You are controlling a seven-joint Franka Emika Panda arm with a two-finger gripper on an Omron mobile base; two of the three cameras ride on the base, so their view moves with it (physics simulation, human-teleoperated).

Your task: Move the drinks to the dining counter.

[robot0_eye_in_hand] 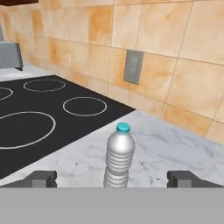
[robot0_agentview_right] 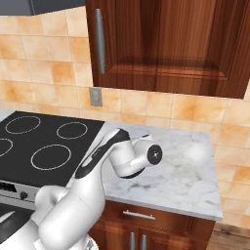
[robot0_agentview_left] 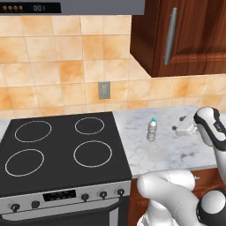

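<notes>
Wide-open hand (robot0_eye_in_hand: 112, 178) frames the upright water bottle (robot0_eye_in_hand: 119, 156), standing ahead of its fingertips without touching.

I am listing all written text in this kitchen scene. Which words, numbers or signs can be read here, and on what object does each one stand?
"001": pale digits on the dark display panel at the top left of the left base view; blurred, so the reading is uncertain.
Orange dots left of those digits: indicator lights, not text.
Stove control display: too small and blurred to read.
Water bottle: no label visible.
Wall outlet: no text visible.
</notes>
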